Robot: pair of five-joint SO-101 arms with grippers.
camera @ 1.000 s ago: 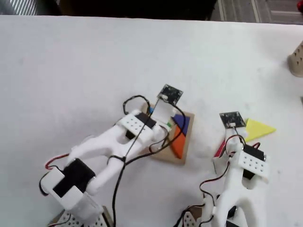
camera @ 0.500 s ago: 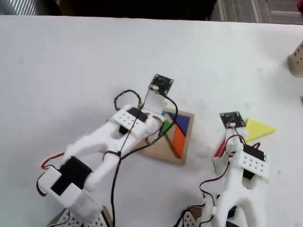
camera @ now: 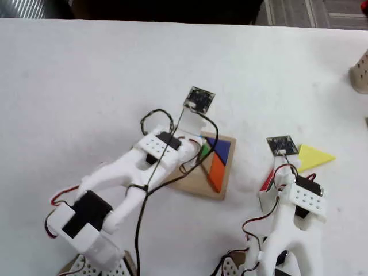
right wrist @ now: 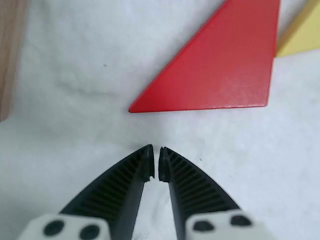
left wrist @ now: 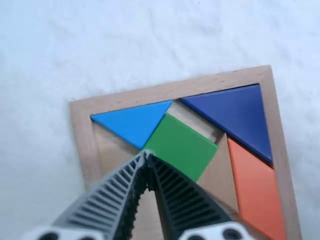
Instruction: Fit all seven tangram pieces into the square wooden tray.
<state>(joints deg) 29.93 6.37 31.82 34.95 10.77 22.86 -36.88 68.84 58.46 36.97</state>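
1. The square wooden tray [left wrist: 80,145] lies toward the near edge of the table [camera: 86,75], about midway along it, and holds four pieces: a dark blue triangle [left wrist: 232,112] in its far right corner, an orange piece [left wrist: 255,185] along its right edge, a light blue triangle [left wrist: 132,122] against its far edge, and a green square [left wrist: 182,146] turned cornerwise between the two blues
2. The left gripper [left wrist: 148,161] hangs over the tray with its jaws pressed together on nothing, tips just at the green square's near corner
3. The step in hand looks like settling the green square: bare wood shows around it, so it may need a nudge into its slot
4. A red triangle [right wrist: 225,70] and a yellow triangle [camera: 313,156] lie on the table off the tray's right edge, touching or nearly so
5. The right gripper [right wrist: 155,162] sits just beside one of the red triangle's short edges, jaws closed and empty
6. The next move probably calls for spreading those jaws, pinching the red triangle and carrying it to the tray's bare near side
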